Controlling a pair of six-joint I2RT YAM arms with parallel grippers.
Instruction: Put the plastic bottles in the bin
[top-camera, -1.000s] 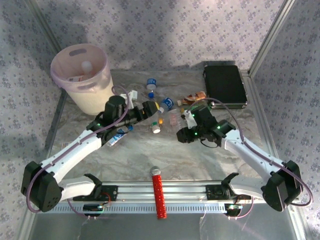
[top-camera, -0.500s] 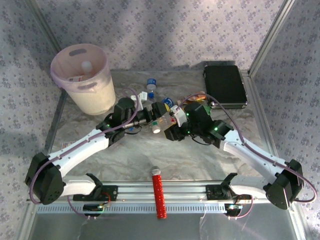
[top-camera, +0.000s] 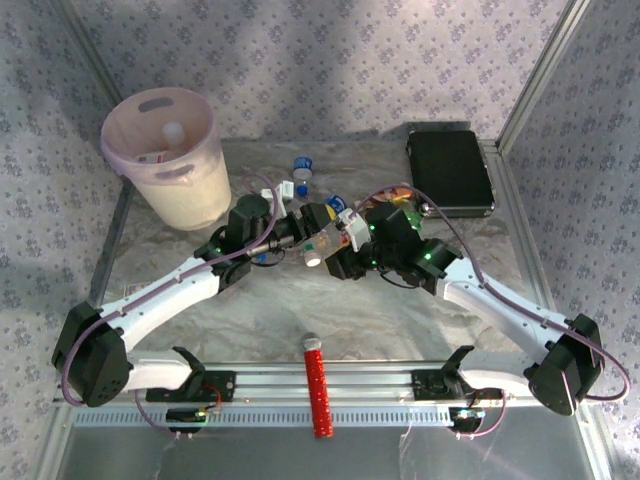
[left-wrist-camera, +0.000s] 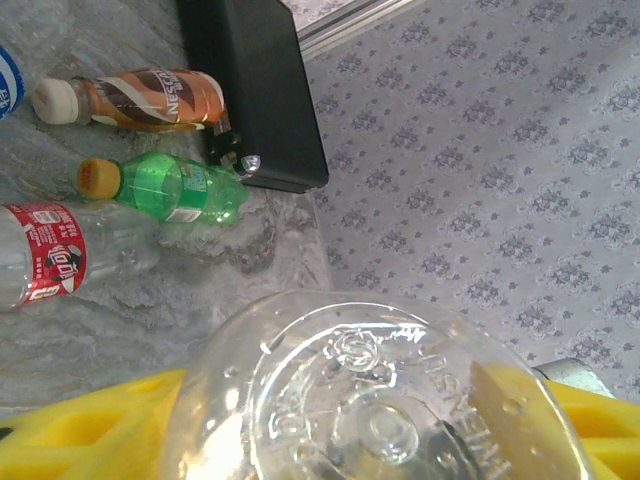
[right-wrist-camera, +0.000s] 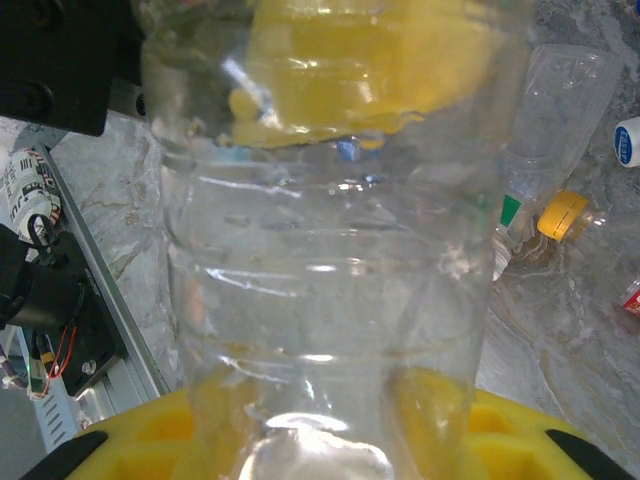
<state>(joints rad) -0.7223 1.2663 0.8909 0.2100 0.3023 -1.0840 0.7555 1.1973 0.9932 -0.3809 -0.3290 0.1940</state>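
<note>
Clear bottle (right-wrist-camera: 330, 260) is clamped near the table's middle: the left gripper (left-wrist-camera: 340, 430) is closing on its base, and the right gripper (right-wrist-camera: 325, 440) is closed on its sides. Beyond lie a green bottle (left-wrist-camera: 170, 188) and a brown bottle (left-wrist-camera: 140, 98), beside the black case (left-wrist-camera: 255, 90). The bin (top-camera: 190, 190) stands far left, well apart.

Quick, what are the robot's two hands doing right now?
The left gripper is closing on a clear bottle.
The right gripper is shut on a clear bottle, apparently the same one.
</note>
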